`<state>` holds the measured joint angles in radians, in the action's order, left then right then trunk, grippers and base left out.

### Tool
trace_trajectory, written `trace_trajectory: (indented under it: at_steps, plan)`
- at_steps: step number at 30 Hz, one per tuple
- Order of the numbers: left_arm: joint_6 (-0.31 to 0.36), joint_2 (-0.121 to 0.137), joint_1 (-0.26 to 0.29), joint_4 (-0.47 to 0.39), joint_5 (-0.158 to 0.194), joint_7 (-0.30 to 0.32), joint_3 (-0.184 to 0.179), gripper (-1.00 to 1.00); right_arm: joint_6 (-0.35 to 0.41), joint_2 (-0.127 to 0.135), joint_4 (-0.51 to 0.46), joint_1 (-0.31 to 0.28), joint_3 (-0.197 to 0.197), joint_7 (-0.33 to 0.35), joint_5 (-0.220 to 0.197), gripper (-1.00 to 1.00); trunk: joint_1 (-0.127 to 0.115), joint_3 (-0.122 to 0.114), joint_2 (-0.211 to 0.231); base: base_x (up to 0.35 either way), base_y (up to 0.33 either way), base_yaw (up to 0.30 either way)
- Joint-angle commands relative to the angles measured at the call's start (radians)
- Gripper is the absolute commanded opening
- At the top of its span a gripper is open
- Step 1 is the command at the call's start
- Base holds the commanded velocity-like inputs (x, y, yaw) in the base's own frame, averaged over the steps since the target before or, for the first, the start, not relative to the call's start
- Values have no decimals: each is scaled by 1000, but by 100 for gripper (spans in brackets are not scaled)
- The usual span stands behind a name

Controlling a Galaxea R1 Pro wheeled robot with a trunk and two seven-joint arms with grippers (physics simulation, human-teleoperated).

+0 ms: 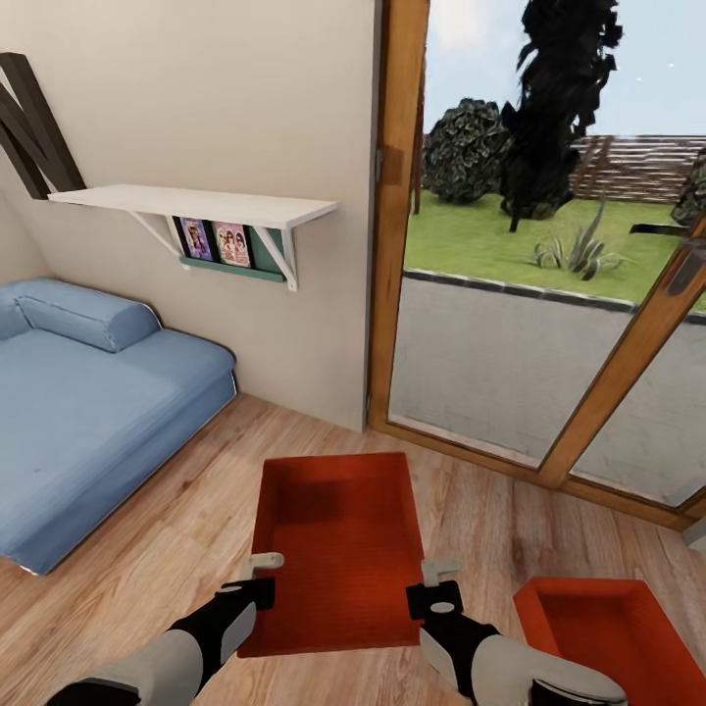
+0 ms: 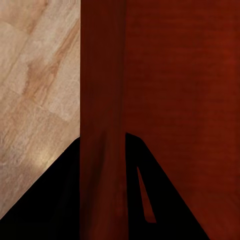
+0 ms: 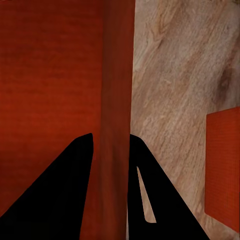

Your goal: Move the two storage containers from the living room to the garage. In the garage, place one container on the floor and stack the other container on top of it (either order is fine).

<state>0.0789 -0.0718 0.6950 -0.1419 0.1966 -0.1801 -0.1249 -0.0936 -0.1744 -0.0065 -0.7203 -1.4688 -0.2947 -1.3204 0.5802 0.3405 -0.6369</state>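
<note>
An orange-red storage container (image 1: 333, 549) lies lengthwise in front of me over the living room's wood-plank floor (image 1: 167, 549). My left gripper (image 1: 260, 577) is shut on its left side wall, the fingers straddling the thin wall (image 2: 102, 100). On the opposite wall (image 3: 117, 75) my right gripper (image 1: 439, 580) is shut in the same way. In the wrist views, the left gripper (image 2: 103, 137) and the right gripper (image 3: 111, 135) each have one finger inside the bin and one outside. The second storage container (image 1: 608, 628) sits on the floor at my lower right, also seen in the right wrist view (image 3: 223, 170).
A blue sofa (image 1: 88, 431) stands at the left under a white wall shelf (image 1: 196, 206). Wood-framed glass doors (image 1: 549, 324) fill the wall ahead and to the right, with a garden outside. Open wood floor lies between sofa and container.
</note>
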Motion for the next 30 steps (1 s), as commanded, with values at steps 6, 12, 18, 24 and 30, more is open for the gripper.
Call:
trace_trajectory:
  at_steps: [6,12,18,24,30]
  plan:
    - [3,1,-4,8,17,-7,7,-100,16,0,0,-5,-35,-5,-15,-100,0,1,-1,0,0,0]
    - [1,1,-5,34,20,-7,-22,-100,-7,0,0,31,2,-4,-7,-100,0,1,-1,0,0,0]
    - [0,3,-5,61,24,-3,-43,-100,-10,0,0,51,-15,4,-48,-100,0,1,-1,0,0,0]
    - [0,3,-6,68,-12,9,11,-100,-9,0,0,52,-128,7,-155,-100,0,1,-1,0,0,0]
    - [0,3,-6,68,14,-6,11,-100,-9,0,0,52,25,-4,9,-100,0,1,-1,0,0,0]
